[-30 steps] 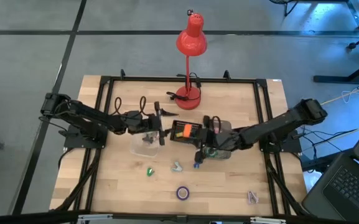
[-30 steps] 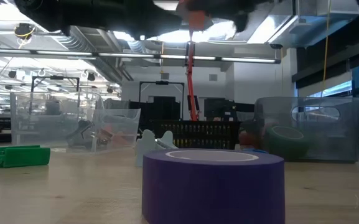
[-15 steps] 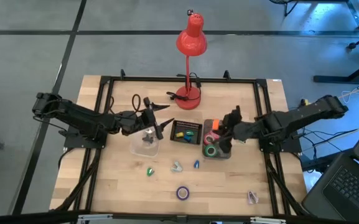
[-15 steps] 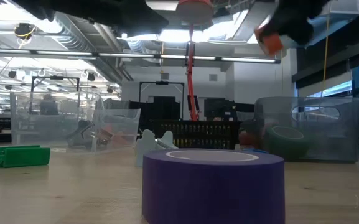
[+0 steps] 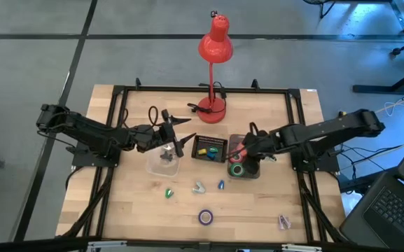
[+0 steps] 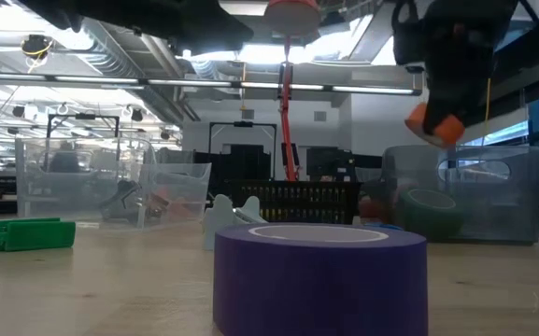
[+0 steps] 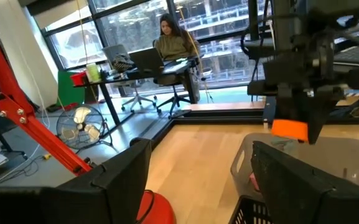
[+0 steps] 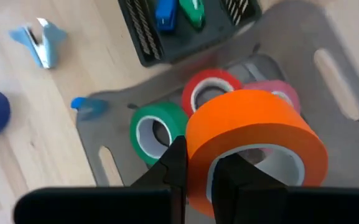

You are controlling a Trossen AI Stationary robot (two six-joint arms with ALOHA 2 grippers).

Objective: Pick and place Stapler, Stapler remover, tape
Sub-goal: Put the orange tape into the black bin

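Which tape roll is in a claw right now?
The orange roll, pinched by the right claw above the clear bin; green, red and pink lie inside it.

table (image 5: 138, 210): wood | on it: red lamp (image 5: 213, 42), purple tape (image 5: 206, 217), clear bins (image 5: 162, 163)

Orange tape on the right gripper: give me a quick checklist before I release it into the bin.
1. Right gripper shut on the orange tape: ok.
2. Tape above the clear bin: ok.
3. Room in the bin: cannot tell; green roll, red roll and pink roll already lie below.
4. Left gripper away from the bin, open beside the black basket: ok.
5. Height above the rolls: cannot tell.
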